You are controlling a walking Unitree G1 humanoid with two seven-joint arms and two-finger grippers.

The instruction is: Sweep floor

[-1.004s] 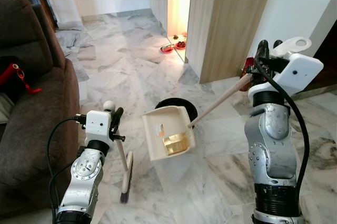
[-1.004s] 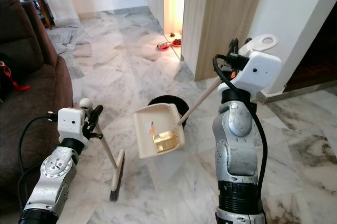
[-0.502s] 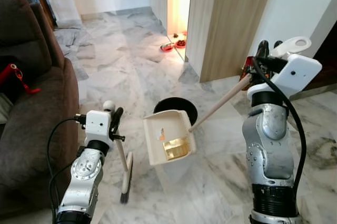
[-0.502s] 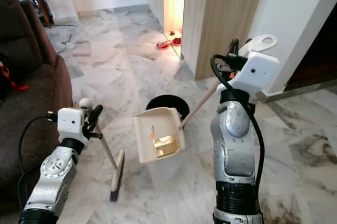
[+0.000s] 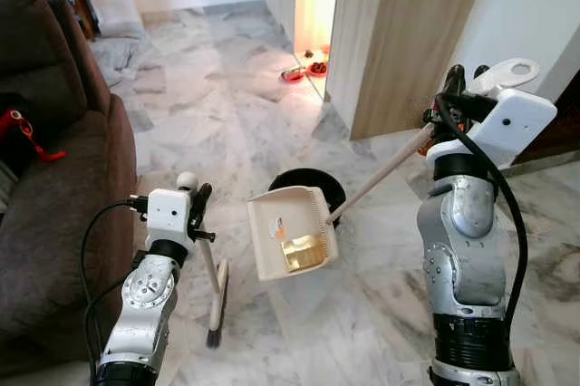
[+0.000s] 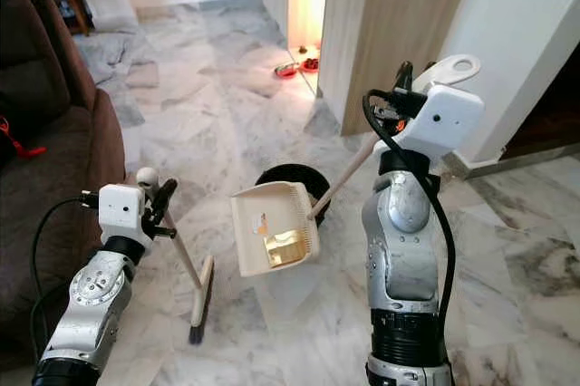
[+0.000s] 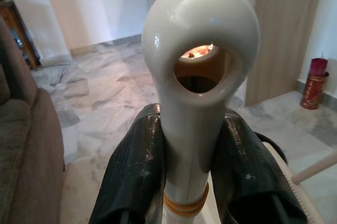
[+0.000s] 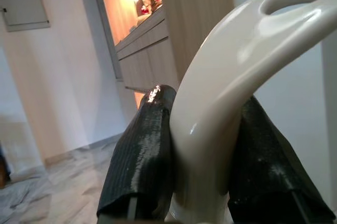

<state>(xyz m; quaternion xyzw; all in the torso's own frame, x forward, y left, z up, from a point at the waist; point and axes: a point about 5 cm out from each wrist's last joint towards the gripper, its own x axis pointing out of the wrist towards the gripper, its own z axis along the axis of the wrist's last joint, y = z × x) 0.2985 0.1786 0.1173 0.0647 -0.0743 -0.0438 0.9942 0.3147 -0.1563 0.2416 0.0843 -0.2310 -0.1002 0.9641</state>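
While each gripper (image 7: 189, 182) clamps a handle, the head views show dustpan (image 5: 290, 234) — raised — over black bin (image 5: 317, 185).

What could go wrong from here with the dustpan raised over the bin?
1. The dustpan hangs tilted beside the black bin, not squarely over it; its yellowish load could slide onto the floor.
2. The right gripper holds only the handle's far end, so the pan may swing.
3. The left gripper holds the broom near the sofa; it may snag.
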